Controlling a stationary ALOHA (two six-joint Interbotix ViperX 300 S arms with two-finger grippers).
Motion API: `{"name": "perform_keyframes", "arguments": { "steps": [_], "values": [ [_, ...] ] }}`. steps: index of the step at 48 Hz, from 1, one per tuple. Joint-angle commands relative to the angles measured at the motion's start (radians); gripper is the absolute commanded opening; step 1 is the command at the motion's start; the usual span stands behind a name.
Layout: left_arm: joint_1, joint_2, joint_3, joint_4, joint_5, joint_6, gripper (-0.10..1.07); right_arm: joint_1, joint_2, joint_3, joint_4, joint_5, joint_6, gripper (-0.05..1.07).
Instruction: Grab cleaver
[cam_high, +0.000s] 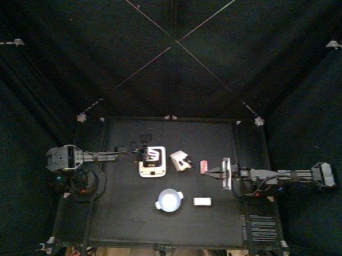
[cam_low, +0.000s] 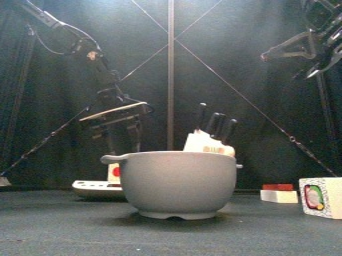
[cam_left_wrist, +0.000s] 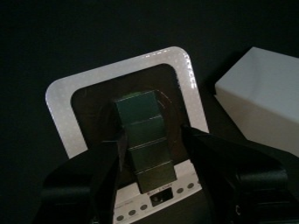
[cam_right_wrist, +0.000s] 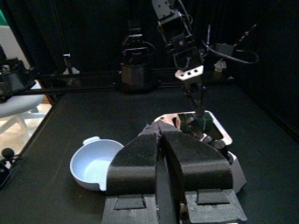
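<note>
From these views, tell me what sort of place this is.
Most likely a robot test pen, not a real kitchen: black curtains enclose a small black table, two arms reach over it, and toy kitchen pieces such as a bowl sit on it.

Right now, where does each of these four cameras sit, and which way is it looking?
Top view: high overhead, facing down at a slant on the table; both arms show.
Front view: at the table's front edge, looking level across at the bowl; arms hang behind.
Left wrist view: on the left arm, looking at a white block with a dark panel; left hand shows.
Right wrist view: on the right arm, looking across the table; right hand shows.
Shared: top, front and right wrist views all show the bowl.
</note>
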Motion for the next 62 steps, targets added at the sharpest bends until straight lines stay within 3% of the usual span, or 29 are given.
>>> {"name": "perform_keyframes", "arguments": {
  "steps": [1,11,21,36,46,62],
  "values": [
    [0.000,-0.051,0.003,0.034,-0.005,0.003,0.87,-0.006,0.011,-0.018,0.000,-0.005,0.002,0.04],
    [-0.023,-0.176,0.034,0.140,-0.006,0.035,0.87,-0.020,0.014,-0.034,0.008,-0.006,0.003,0.04],
    [-0.083,-0.325,0.100,0.187,-0.075,0.144,0.87,-0.037,0.035,-0.049,0.071,-0.023,0.003,0.04],
    [-0.083,-0.508,0.305,0.222,-0.456,0.364,0.87,-0.046,0.094,-0.098,0.183,-0.040,0.025,0.04],
    [-0.064,-0.575,0.433,0.256,-0.732,0.466,0.87,-0.040,0.114,-0.152,0.265,-0.011,0.098,0.04],
    [-0.072,-0.632,0.554,0.307,-1.011,0.664,0.87,-0.028,0.143,-0.241,0.373,0.041,0.314,0.04]
  ]
}}
